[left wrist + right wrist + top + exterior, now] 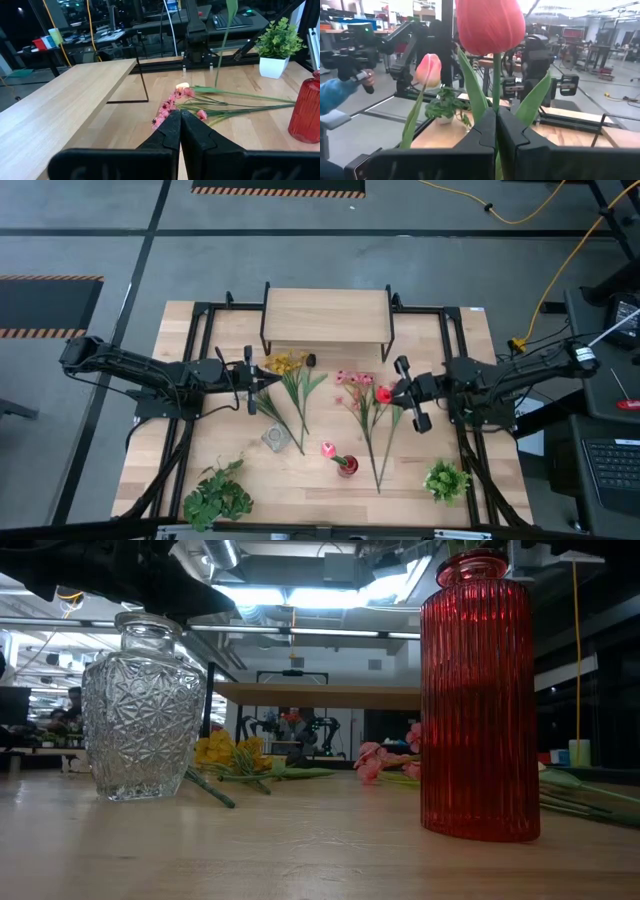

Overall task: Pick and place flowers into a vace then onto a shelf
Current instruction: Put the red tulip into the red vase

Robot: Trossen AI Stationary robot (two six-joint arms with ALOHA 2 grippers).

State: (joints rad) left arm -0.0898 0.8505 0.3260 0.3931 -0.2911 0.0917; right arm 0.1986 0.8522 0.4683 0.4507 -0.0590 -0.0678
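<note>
Right wrist view shows the right gripper (495, 125) clamped on a red tulip (490, 25) stem; left gripper (180, 132) closed, empty; no readable writing.

The left arm (140, 375) is stretched in from the table's left side, lying low and roughly level, its wrist turned inward. The left gripper (268, 381) is held near the table's middle, and in the left wrist view its fingers (167, 132) are seen pressed together with nothing between them. The right arm (510, 375) is reached in from the right side in a mirrored pose. The right gripper (392, 392) is clamped on a tulip (490, 25), with its stem pinched between the fingers (482, 132).
</note>
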